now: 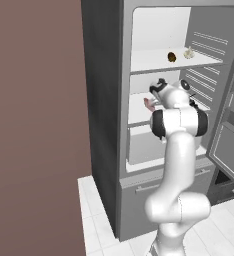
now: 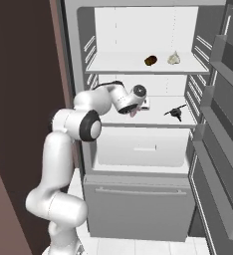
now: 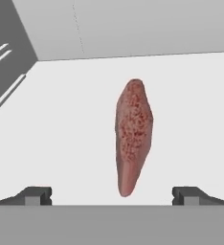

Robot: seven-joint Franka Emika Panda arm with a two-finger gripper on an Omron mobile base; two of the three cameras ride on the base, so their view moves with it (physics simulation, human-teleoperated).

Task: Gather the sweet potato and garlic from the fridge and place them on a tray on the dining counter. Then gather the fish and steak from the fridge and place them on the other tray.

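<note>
Looking down the hand view, I had the gripper (image 3: 112, 196) with its fingertips (image 3: 37, 195) spread as far apart as they go and nothing between them. The steak (image 3: 133, 136) lay straight ahead at twelve o'clock on the white shelf, its long axis running away from me, the near tip reaching down about level with the fingertips and centred in the gap. It was not yet touched, as far as I could judge.

To take it cleanly I reckoned I should keep the hand square to that long axis, ease forward and down until the pads flanked the widest part of the slab, and close across its narrow width, not along its length. A thin, flat piece of meat lying on a shelf gives little to bite on, so the fingers would need to go right down to the shelf surface; a shallow grip could slip off the top.

From the right base view the arm was folded hard, the elbow out at nine o'clock and the forearm reaching in over the middle shelf of the fridge (image 2: 138, 199), the hand tipped downward with the steak just showing beneath it. On the same shelf, toward three o'clock, lay a dark slim thing (image 2: 175, 111) that I took for the fish, well apart from the hand. On the top shelf, at twelve o'clock, sat the sweet potato (image 2: 150, 61) and the garlic (image 2: 174, 59), near each other, both not yet gathered.
</note>
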